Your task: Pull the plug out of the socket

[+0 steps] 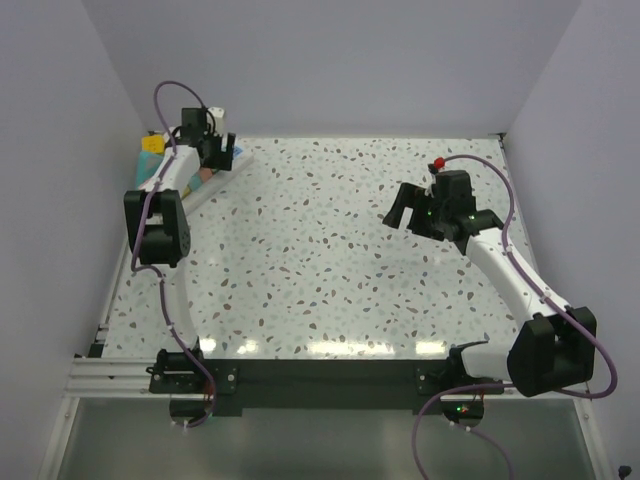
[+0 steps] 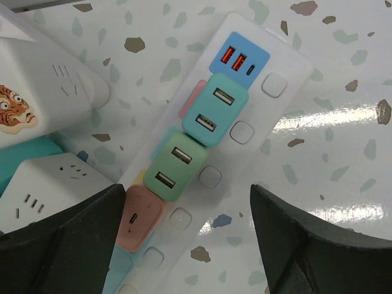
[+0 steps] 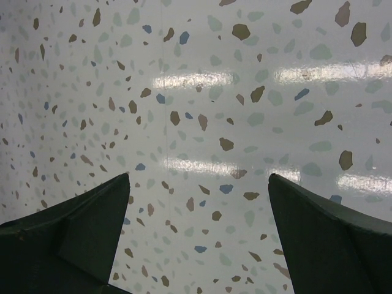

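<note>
Power strip (image 2: 288,67): far-left table corner, white blocks (image 2: 49,86) crowding one edge; holds green plugs (image 2: 214,110) and pink plug (image 2: 139,219). Left gripper (image 2: 188,199): spread above it. Right gripper (image 3: 199,184): spread over open table (image 3: 196,79).

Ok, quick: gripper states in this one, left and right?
Left gripper: open, holding nothing, above the socket.
Right gripper: open, empty, above the table.

We see a speckled table (image 1: 330,260). By its far left corner sits a yellow piece (image 1: 152,146). Up close, a white block (image 2: 43,92) wears a tiger sticker (image 2: 13,110), a second white block (image 2: 55,184) sits just beside it, and a teal surface (image 2: 18,156) shows between them.
</note>
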`<state>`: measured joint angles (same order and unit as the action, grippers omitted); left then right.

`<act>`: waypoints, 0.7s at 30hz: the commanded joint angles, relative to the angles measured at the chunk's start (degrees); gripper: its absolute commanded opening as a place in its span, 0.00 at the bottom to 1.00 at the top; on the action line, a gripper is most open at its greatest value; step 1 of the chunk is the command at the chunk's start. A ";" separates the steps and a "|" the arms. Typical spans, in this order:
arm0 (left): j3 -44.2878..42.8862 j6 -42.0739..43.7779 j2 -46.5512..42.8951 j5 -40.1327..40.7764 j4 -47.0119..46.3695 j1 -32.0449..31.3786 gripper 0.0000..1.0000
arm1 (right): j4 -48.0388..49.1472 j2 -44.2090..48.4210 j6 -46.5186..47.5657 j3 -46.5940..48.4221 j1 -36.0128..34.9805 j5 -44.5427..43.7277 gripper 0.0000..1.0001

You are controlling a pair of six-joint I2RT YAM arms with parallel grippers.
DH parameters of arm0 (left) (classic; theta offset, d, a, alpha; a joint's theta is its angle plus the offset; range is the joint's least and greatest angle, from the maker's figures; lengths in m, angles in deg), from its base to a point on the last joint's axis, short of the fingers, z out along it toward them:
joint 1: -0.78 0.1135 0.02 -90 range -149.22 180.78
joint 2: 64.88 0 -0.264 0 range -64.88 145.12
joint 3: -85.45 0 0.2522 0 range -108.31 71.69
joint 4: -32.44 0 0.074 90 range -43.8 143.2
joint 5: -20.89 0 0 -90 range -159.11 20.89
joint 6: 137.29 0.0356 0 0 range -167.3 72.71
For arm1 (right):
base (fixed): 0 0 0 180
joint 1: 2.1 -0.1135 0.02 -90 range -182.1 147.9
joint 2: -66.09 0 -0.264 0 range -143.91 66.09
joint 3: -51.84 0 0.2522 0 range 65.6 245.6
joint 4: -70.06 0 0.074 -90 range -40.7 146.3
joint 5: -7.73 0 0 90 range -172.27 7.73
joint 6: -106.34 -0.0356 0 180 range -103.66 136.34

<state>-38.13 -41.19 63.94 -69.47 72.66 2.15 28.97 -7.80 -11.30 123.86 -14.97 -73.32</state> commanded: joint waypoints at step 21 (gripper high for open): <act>5.07 -5.67 -6.29 8.00 -4.13 -0.84 0.89 | 2.28 -0.47 1.01 0.98 -0.32 1.60 0.99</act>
<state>-30.85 -44.73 60.22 -65.43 65.99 1.43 29.12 -7.80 -11.08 123.86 -14.97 -73.23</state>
